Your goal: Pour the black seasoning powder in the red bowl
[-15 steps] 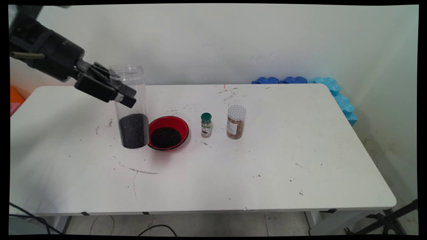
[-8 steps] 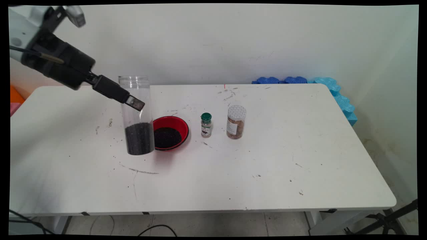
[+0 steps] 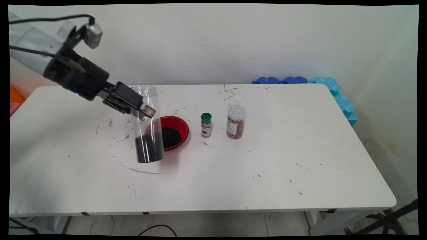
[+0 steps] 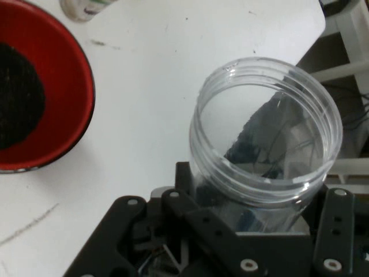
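My gripper (image 3: 141,108) is shut on a tall clear plastic jar (image 3: 147,125), gripping its upper part. The jar has no lid, stays nearly upright and holds black grains in its bottom third. It hangs just left of and in front of a red bowl (image 3: 178,123) that also holds black grains. In the hand view the jar's open mouth (image 4: 265,135) fills the middle, above the gripper (image 4: 253,231), and the red bowl (image 4: 69,92) lies at the left.
To the right of the bowl stand a small spice bottle with a green cap (image 3: 206,125) and a jar with a white lid (image 3: 236,121). Blue foam pieces (image 3: 300,80) lie at the table's far right corner. Dark specks dot the table (image 3: 267,160).
The gripper has carried the jar rightward and lower, toward the table's near side, so it now overlaps the bowl's left rim. The bowl and the two small bottles have not moved.
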`<state>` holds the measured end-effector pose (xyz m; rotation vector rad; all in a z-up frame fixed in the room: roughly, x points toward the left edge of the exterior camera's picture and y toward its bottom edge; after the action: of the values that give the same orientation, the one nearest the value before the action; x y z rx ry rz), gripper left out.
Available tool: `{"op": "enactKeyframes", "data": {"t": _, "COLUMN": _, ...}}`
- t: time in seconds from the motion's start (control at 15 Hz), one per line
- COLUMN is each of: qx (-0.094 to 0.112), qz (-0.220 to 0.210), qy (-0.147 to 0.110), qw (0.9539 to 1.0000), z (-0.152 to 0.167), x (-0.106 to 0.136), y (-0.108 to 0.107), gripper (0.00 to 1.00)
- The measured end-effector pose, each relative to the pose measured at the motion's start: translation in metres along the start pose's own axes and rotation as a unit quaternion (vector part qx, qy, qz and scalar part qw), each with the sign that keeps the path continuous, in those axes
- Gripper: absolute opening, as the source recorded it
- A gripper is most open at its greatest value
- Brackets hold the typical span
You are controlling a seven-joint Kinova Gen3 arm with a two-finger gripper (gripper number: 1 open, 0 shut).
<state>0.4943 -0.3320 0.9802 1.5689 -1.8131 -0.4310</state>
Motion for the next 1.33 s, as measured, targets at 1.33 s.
{"op": "enactKeyframes", "data": {"t": 1.33, "qx": -0.009, "qz": -0.334, "qy": -0.001, "qw": 0.9426, "z": 0.043, "x": 0.012, "y": -0.059, "gripper": 0.00}}
